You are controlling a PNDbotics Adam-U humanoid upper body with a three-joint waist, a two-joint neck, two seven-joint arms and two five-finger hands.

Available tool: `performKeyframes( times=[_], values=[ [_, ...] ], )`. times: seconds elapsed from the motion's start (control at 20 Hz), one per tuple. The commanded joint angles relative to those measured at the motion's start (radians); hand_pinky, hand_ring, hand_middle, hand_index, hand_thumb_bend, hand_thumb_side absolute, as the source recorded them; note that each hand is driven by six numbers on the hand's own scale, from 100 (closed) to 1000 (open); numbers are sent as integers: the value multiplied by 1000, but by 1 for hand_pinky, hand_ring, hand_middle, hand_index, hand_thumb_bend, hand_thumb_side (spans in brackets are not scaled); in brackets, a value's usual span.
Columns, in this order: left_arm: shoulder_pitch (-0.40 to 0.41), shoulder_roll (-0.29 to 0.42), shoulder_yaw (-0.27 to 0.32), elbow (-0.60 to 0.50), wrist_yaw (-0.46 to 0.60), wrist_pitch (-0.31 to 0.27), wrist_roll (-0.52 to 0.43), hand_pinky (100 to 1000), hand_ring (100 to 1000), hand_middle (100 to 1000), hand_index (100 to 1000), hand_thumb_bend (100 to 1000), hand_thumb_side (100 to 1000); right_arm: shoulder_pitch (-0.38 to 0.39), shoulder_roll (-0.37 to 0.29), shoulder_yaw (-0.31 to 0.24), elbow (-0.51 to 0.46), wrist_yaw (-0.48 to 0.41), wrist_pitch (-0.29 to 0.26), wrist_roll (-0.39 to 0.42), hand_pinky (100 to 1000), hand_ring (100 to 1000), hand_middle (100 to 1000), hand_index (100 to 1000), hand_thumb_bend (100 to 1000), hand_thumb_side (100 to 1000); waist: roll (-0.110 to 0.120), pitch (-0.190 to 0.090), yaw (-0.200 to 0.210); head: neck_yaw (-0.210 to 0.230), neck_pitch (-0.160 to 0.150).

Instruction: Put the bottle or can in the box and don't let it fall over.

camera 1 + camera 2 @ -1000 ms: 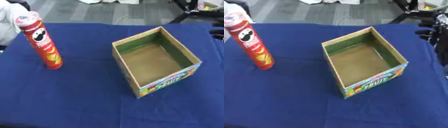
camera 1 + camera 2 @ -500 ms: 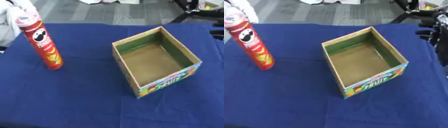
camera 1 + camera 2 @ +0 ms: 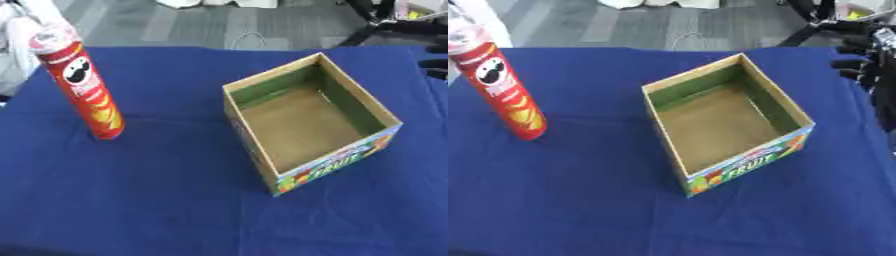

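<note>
Can [image 3: 83, 85] upright, well left of box [image 3: 308, 121]; right robot hand [image 3: 859, 60] grip unclear.

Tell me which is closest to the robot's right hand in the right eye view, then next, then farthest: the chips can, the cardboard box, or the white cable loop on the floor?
From the right hand, at the right edge:
1. Cardboard box, mid-table, closest on its right side.
2. White cable loop, on the floor past the table's far edge.
3. Chips can, upright at the far left.
</note>
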Motion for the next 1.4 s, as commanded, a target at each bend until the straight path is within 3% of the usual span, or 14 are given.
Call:
performKeyframes(
  times=[0.05, 0.4, 0.75, 1.25, 1.4],
  values=[
    [-8, 43, -4, 6, 2, -8, -4, 891, 921, 954, 936, 302, 958, -16, -33, -5, -16, 4, 2, -2, 877, 761, 769, 805, 100, 975, 0, -12, -2, 5, -9],
    [-23, 27, -20, 33, -7, -36, 12, 825, 909, 947, 929, 319, 918, -18, -30, -4, -16, 5, 2, -2, 877, 761, 769, 805, 100, 976, 1, -7, -7, 9, -9],
    [-33, 12, -37, 51, -6, -51, 9, 828, 911, 947, 926, 338, 916, -19, -28, -4, -16, 4, 3, -2, 877, 761, 769, 805, 100, 976, 3, -2, -9, 12, -9],
    [-55, -3, -39, 64, -31, -46, -15, 734, 880, 936, 914, 307, 880, -18, -27, -3, -13, 4, 5, -2, 876, 761, 769, 805, 100, 977, 4, 2, -10, 13, -7],
    [-67, -11, -39, 78, -45, -46, -22, 745, 884, 937, 914, 323, 883, -18, -27, -2, -13, 4, 5, -1, 876, 761, 769, 804, 100, 977, 5, 2, -10, 15, -7]
  ],
)
